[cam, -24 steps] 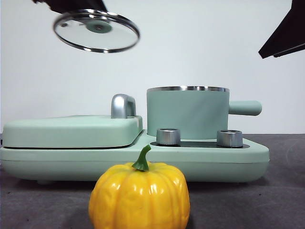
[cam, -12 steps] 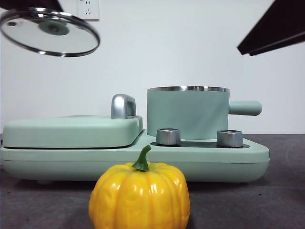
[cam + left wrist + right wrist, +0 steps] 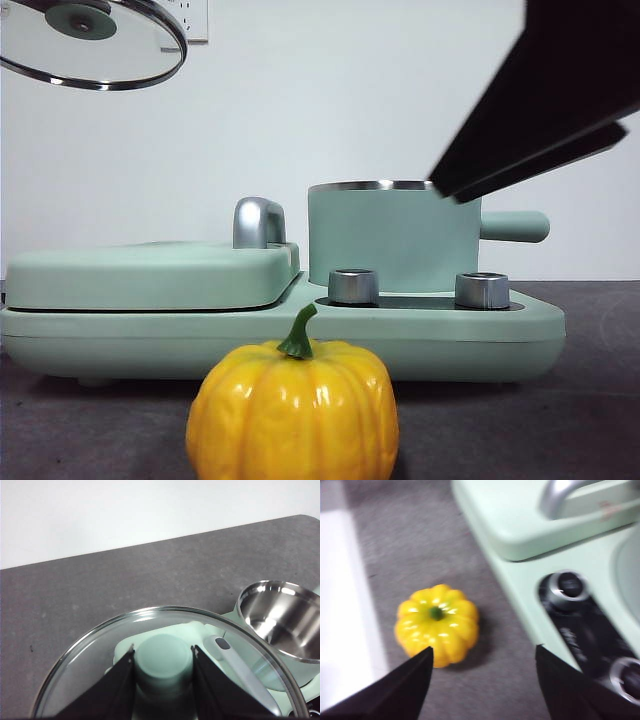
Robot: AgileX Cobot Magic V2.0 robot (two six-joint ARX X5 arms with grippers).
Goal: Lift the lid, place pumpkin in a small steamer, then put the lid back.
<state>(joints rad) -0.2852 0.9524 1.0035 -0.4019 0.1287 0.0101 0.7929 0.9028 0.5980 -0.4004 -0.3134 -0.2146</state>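
My left tool (image 3: 162,667) grips the lid (image 3: 90,45) by its knob, high and clear of the open pot (image 3: 393,235). My right tool (image 3: 482,675), jaws spread, should drop straight over the pumpkin (image 3: 436,625) on the surface (image 3: 410,555), straddle its ribs evenly, then close.
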